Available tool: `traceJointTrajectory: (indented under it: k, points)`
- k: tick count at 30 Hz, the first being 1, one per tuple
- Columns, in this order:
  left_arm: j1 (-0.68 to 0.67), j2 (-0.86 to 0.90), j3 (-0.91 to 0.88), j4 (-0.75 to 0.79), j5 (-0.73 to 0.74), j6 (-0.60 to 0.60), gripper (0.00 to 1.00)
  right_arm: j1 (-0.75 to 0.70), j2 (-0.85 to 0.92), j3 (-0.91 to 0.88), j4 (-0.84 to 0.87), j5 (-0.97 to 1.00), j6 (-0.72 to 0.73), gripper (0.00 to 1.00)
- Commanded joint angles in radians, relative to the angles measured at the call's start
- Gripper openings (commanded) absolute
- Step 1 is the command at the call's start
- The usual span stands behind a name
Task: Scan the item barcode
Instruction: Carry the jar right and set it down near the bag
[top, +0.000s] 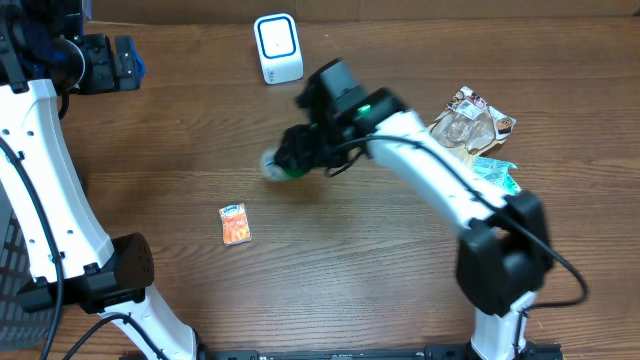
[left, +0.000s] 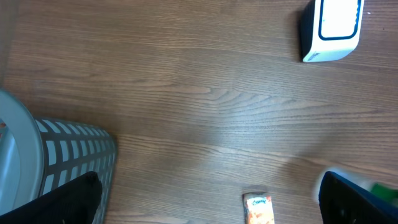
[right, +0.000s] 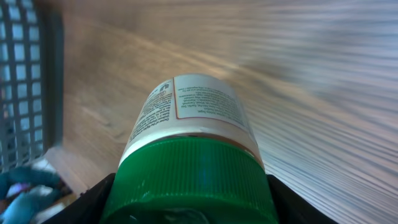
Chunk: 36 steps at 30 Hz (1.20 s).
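Between the jaws of your right tool (top: 293, 152) sits a white bottle (right: 189, 115), gripped at its green cap (right: 189, 180), printed label toward the wrist camera; no barcode shows there. It is near the middle of the table (top: 380, 270), apart from the white scanner (top: 278, 48) at the far edge. Your left tool (top: 105, 62) stands wide and empty, far left. Judged: pickup done; presenting the barcode to the scanner remains.

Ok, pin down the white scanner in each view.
Overhead: white scanner at top centre.
Left wrist: top right corner, partly cut off.
Right wrist: not in it; the green-capped bottle fills the frame.
Shared landmark: the orange packet, left of centre overhead, bottom edge in left wrist.
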<state>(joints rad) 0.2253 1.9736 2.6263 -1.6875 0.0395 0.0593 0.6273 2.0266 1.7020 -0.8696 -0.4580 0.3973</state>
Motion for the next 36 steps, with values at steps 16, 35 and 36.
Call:
traceJointTrajectory:
  k: [16, 35, 36]
  points:
    - [0.003, -0.005, 0.002, -0.002, -0.006, 0.012, 1.0, 0.026, 0.081, 0.098, -0.169, 0.256, 0.04, 0.4]
    - [0.003, -0.005, 0.002, -0.002, -0.006, 0.012, 1.0, -0.326, 0.082, 0.014, -0.659, 0.569, 0.053, 0.49]
    - [0.003, -0.005, 0.002, -0.002, -0.006, 0.012, 0.99, -0.349, 0.082, 0.0, -0.66, 0.569, 0.053, 0.49]
